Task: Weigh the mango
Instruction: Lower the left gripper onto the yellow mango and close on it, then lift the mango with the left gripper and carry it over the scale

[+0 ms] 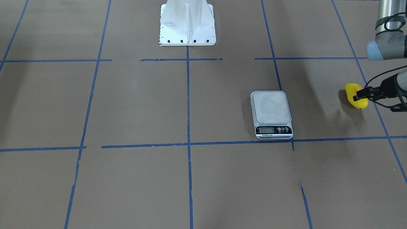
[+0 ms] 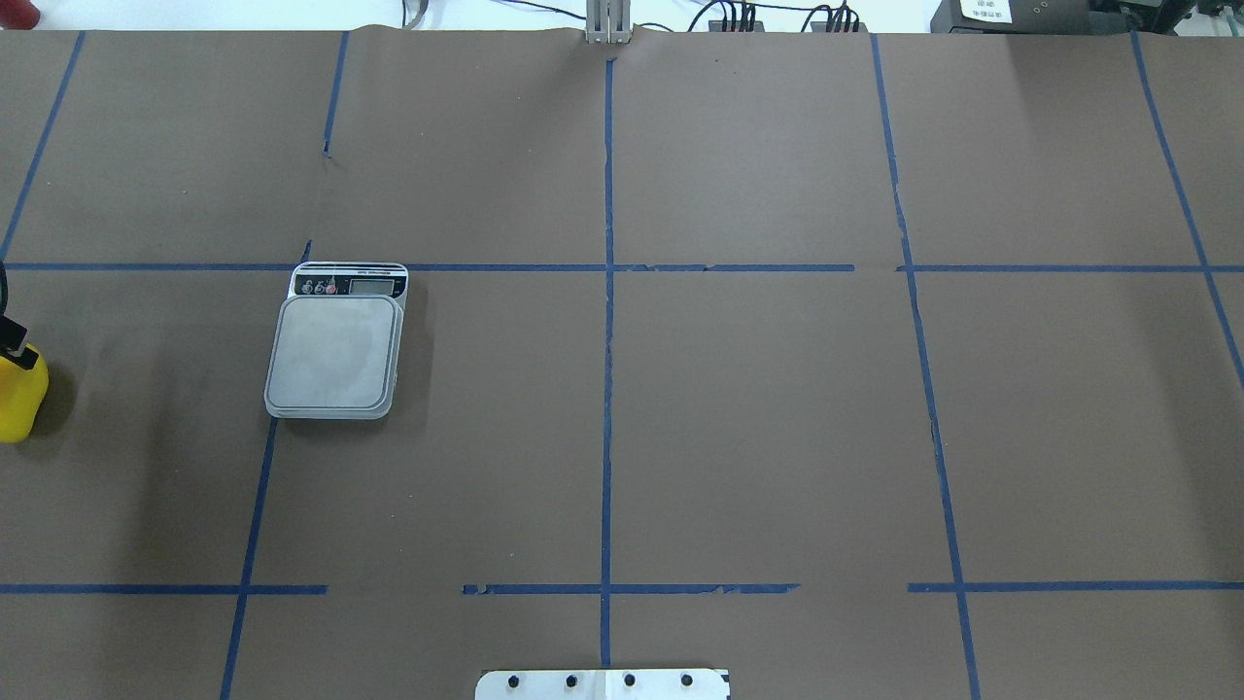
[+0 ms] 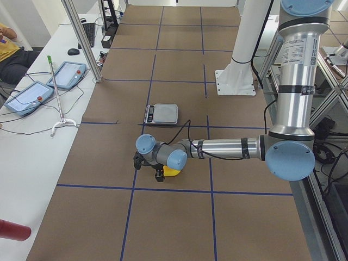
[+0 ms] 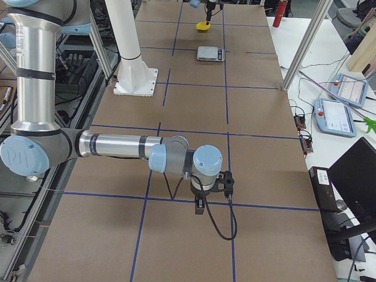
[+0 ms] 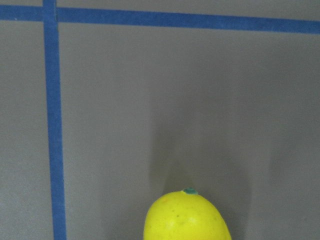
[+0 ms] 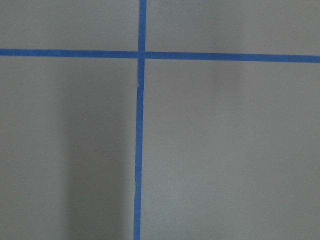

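The yellow mango (image 1: pixel 351 93) lies on the brown table at its left end, well apart from the scale. It also shows in the overhead view (image 2: pixel 17 399) and at the bottom edge of the left wrist view (image 5: pixel 186 220). My left gripper (image 1: pixel 360 94) is down at the mango with a black finger over its side; it is open and does not grip. The grey digital scale (image 1: pixel 271 108) has a bare platform (image 2: pixel 335 352). My right gripper (image 4: pixel 211 189) hangs low over bare table far from both, and it is open.
The white robot pedestal (image 1: pixel 187 22) stands at the table's middle, on the robot's side. Blue tape lines (image 2: pixel 607 389) grid the brown surface. Teach pendants (image 3: pixel 32 92) and cables lie on a side bench beyond the table's far edge.
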Robot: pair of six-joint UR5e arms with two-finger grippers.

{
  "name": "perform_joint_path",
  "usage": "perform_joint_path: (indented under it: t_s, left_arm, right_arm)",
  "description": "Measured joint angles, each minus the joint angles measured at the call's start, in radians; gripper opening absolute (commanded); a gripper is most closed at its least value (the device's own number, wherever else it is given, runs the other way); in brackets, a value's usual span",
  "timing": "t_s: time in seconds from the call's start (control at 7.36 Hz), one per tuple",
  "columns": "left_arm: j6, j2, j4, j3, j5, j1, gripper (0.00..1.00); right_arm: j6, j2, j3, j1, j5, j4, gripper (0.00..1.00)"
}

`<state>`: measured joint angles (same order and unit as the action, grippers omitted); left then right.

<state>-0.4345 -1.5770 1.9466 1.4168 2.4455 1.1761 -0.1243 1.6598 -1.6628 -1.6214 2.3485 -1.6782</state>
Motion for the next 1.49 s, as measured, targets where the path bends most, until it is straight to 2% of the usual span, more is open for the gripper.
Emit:
perform_joint_path:
  t_s: [0.41,0.54,0.68,0.81,1.09,1.49]
  left_arm:
    - [-0.032,0.001,0.0,-0.005,0.009,-0.027,0.99]
    - [-0.038,0.001,-0.001,-0.008,0.012,-0.034,0.8]
    - [-0.041,0.0,-0.001,-0.013,0.014,-0.04,0.17]
    - [-0.042,0.0,-0.001,-0.014,0.017,-0.043,0.0]
    - [-0.042,0.003,0.001,0.007,0.027,-0.043,0.0]
    - [-0.143,0.062,0.001,0.281,0.044,-0.043,0.0]
  right_arm:
    - [0.0,0.0,0.0,0.0,0.0,0.0,1.0]
    - [0.0,0.0,0.0,0.0,0.0,0.0,1.0]
    - [0.0,0.0,0.0,0.0,0.0,0.0,1.0]
    - [0.0,0.0,0.0,0.0,0.0,0.0,1.0]
    - [0.0,0.0,0.0,0.0,0.0,0.0,1.0]
    - [0.0,0.0,0.0,0.0,0.0,0.0,1.0]
